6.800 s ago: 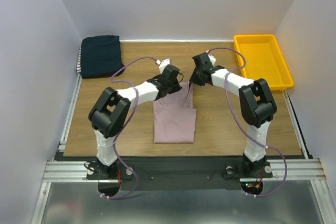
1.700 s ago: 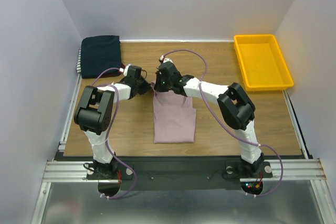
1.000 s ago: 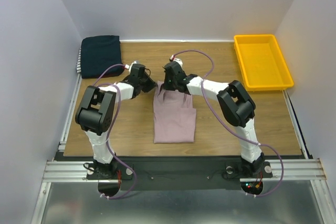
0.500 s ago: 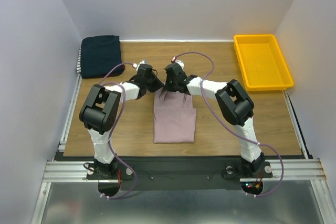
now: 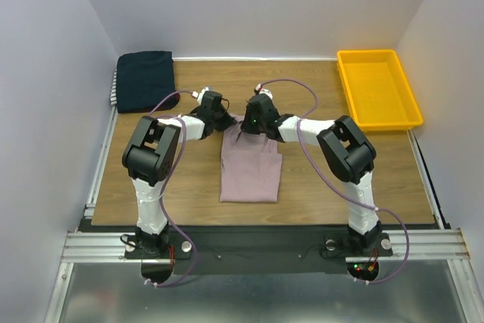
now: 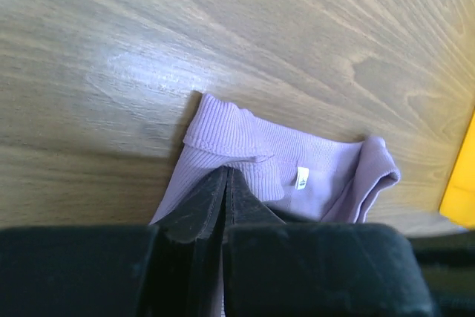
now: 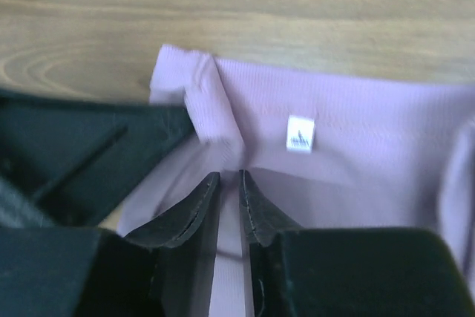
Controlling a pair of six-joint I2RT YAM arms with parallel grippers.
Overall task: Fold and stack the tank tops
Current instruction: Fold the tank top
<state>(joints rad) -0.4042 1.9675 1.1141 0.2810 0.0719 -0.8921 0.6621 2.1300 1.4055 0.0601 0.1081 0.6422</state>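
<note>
The pale pink tank top (image 5: 251, 168) lies folded lengthwise in the middle of the table, its strap end bunched at the far side. My left gripper (image 5: 227, 124) is at that end's left corner, shut on the ribbed pink hem (image 6: 245, 139); its tips (image 6: 225, 172) are pressed together. Just right of it, my right gripper (image 5: 246, 128) hovers low over the cloth (image 7: 356, 124) below a white label (image 7: 300, 134). Its jaws (image 7: 229, 176) stand slightly apart, with pink cloth showing through the gap. The folded stack, dark navy uppermost (image 5: 144, 79), sits at the far left corner.
A yellow plastic tray (image 5: 367, 54) stands at the far right, and its edge shows in the left wrist view (image 6: 462, 176). The left gripper's black body (image 7: 89, 139) lies close beside the right fingers. Bare wooden table (image 5: 189, 179) surrounds the pink top.
Both grippers have shifted left along the pink top's far end, drawing closer together. The right jaws have narrowed a little; the left jaws stay closed.
</note>
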